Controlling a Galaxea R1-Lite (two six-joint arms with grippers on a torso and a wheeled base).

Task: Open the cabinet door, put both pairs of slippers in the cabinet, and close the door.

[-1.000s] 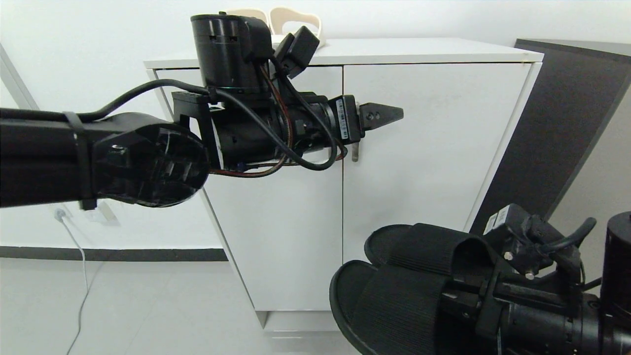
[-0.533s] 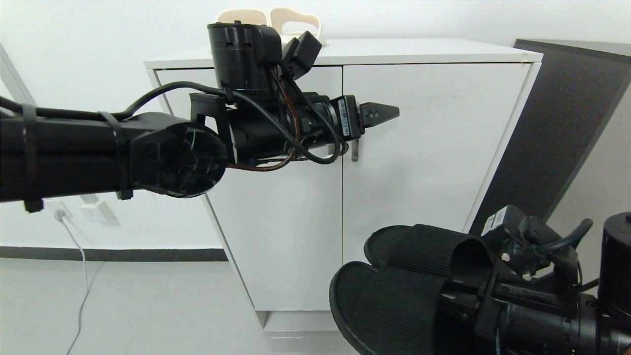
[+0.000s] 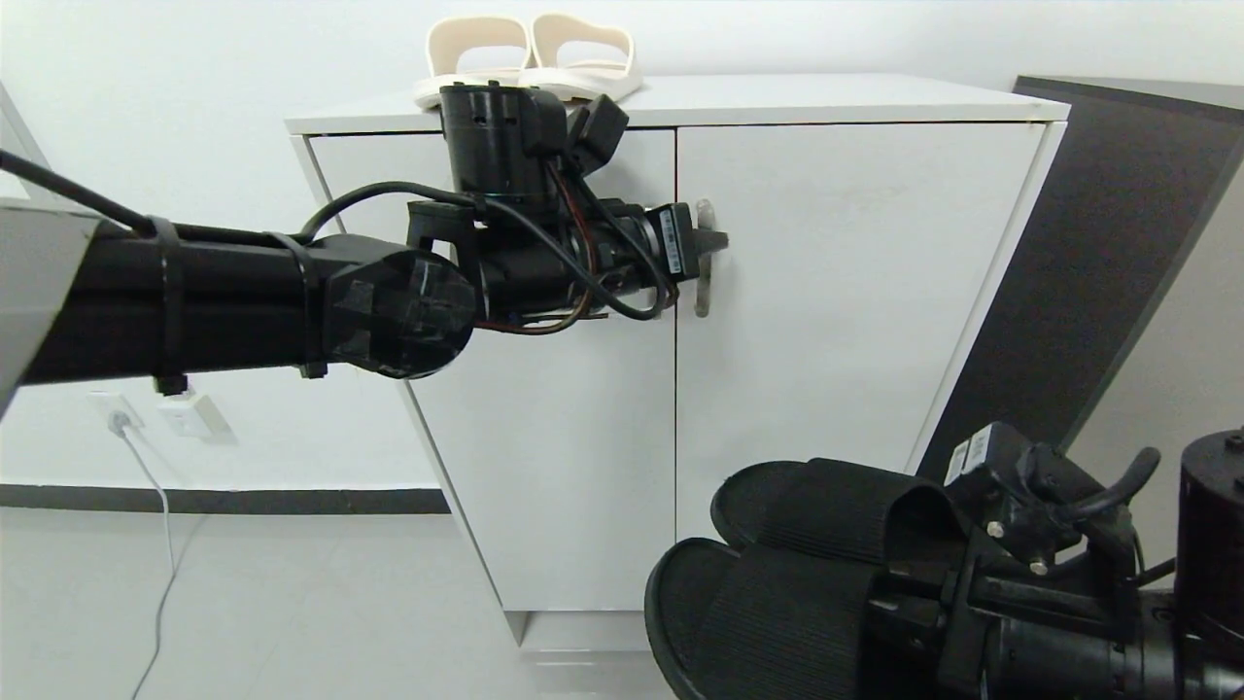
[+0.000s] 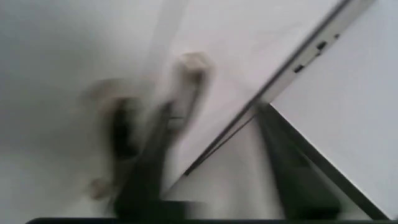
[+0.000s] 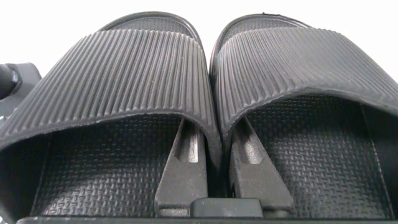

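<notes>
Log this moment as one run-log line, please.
left gripper: at metal door handle | white cabinet door: closed | right gripper: holding black ribbed slippers

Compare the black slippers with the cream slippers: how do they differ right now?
The black slippers are ribbed and dark; the cream slippers are smooth and pale. The right end effector holds the black slippers low; the cream slippers rest on the cabinet top. Both are side-by-side wide-strap slides.

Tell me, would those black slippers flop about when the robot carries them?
Probably not: the black slippers jut from the right gripper without drooping, so they seem fairly stiff. Likely light, since one pinch holds both. Their ribbed, textured rubbery surface should resist slipping.
</notes>
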